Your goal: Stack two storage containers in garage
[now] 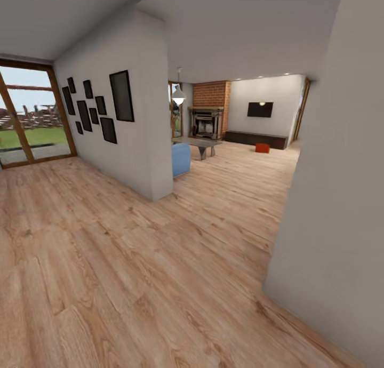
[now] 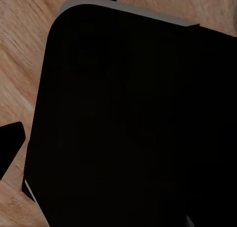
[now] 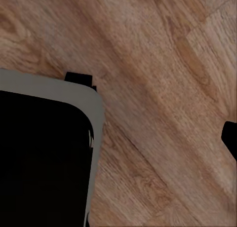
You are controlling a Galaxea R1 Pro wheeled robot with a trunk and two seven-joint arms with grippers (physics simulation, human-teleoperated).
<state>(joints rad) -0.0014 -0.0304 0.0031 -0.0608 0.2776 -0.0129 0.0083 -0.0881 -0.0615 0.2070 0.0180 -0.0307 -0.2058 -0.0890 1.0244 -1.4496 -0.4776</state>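
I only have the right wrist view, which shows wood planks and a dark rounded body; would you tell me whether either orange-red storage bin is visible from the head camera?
Observer: Yes, one orange-red rectangular bin sits on the light wood plank floor far ahead, in front of the long low dark bench.
Operator: Thank you. What else marks that room?
Observer: A red brick fireplace stands to the bench's left, and a black wall TV hangs above the bench.
Operator: Is anything between us and the bin?
Observer: A white wall corner juts in close on the right; the planks between it and the picture-hung white wall on the left look open.
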